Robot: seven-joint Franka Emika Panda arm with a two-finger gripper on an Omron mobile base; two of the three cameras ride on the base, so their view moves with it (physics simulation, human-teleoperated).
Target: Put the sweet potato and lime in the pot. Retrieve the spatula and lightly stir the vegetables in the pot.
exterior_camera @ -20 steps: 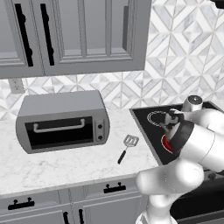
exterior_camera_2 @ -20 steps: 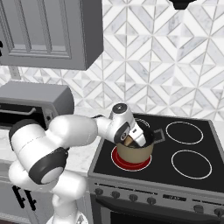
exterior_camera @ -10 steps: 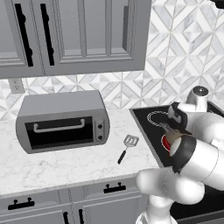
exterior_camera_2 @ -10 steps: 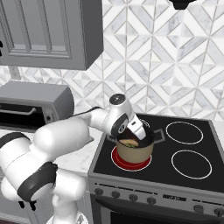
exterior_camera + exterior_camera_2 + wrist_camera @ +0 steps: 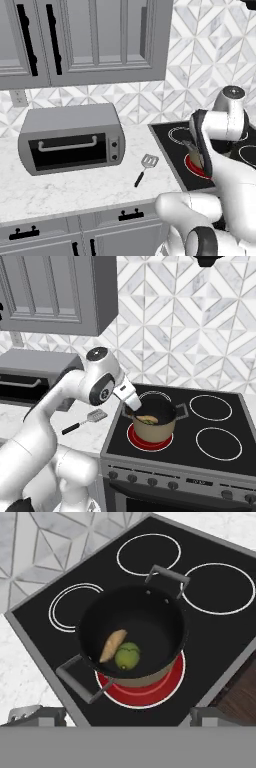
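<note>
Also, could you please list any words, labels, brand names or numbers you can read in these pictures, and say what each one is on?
None: no readable text in any view.
The toaster oven has two small round knobs with no legible markings.
The stove front panel has knobs and a small dark strip, too small to read.
The pot, the spatula and the cabinets carry no lettering.

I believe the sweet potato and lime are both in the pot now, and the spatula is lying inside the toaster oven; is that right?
Not quite. The sweet potato and lime are in the pot, but the left base view shows the spatula lying on the counter to the right of the toaster oven.
</note>
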